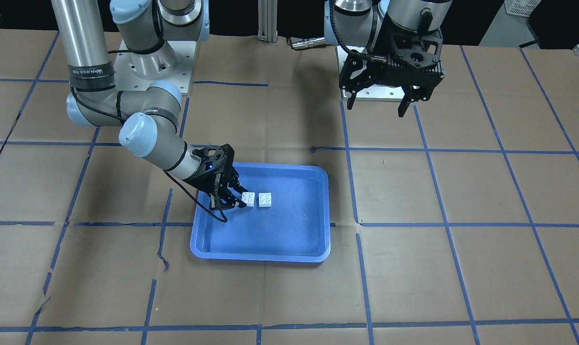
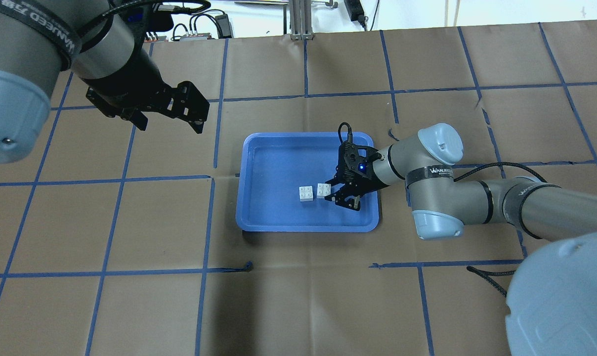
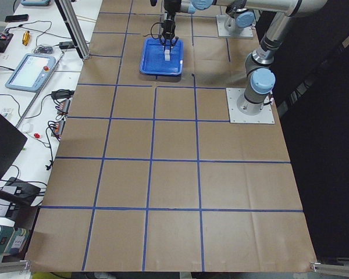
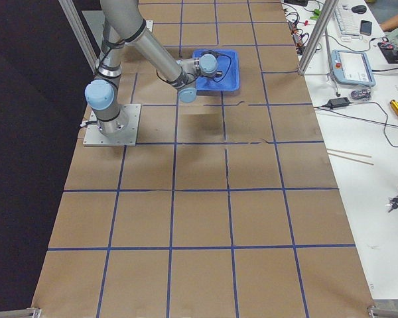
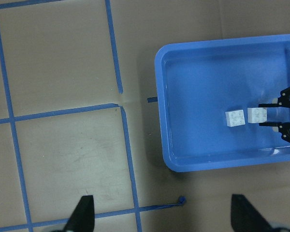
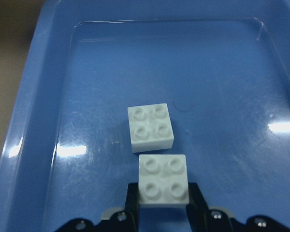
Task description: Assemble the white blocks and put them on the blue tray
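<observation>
**Two bricks in the tray, not yet joined**

We find both small white square plastic bricks, four round studs apiece, lying side by side on the floor of the large, shallow blue plastic tray [image 1: 294, 230]. They sit just apart, and neither is stacked on the other.

The right gripper [image 6: 163, 195] reaches low into the tray. Its two black fingers [image 6: 197, 205] are drawn in narrowly on either side of the near brick [image 6: 163, 180] and appear to pinch it. We cannot tell whether that brick has left the tray floor. The far brick [image 6: 150, 126] rests free just beyond it, studs up.

The left gripper [image 2: 171, 126] hangs well away from the tray, above the brown paper-covered table [image 1: 462, 268] with its grid of blue tape. Its jaws are spread wide and hold nothing.

By our reading the task is in its early part. The bricks are already inside the tray, but the joining has not been done. One brick has to be lifted, lined up over the other's studs and pressed home, and the pair then has to be left resting in the tray.

The count is two white bricks, one blue tray, two arms and two grippers. One gripper is occupied and one is idle.
</observation>
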You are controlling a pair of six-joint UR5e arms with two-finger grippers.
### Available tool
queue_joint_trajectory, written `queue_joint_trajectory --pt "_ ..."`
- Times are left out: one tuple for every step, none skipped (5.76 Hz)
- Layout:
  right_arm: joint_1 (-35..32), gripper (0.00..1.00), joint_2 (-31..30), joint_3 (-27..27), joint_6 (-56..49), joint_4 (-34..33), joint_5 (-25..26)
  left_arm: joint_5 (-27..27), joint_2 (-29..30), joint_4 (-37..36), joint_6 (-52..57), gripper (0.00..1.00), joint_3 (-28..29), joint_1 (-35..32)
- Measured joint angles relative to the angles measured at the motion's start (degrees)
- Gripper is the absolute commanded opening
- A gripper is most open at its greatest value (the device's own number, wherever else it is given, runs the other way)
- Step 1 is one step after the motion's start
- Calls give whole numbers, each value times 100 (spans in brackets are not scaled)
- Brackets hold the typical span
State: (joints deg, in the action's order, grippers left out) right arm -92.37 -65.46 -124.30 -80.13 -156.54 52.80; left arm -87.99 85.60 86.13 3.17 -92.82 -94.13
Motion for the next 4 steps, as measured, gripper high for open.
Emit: queue_joint_trajectory --pt "-11 26 49 2 43 -69 7 -10 0 -5 14 99 0 0" --pt "-39 26 60 2 55 -92 10 -27 0 -16 34 99 1 0" --pt "-76 26 52 3 47 -107 11 -32 0 -23 41 99 1 0" --pt "-94 26 37 3 28 -121 11 -34 0 -28 43 99 1 0"
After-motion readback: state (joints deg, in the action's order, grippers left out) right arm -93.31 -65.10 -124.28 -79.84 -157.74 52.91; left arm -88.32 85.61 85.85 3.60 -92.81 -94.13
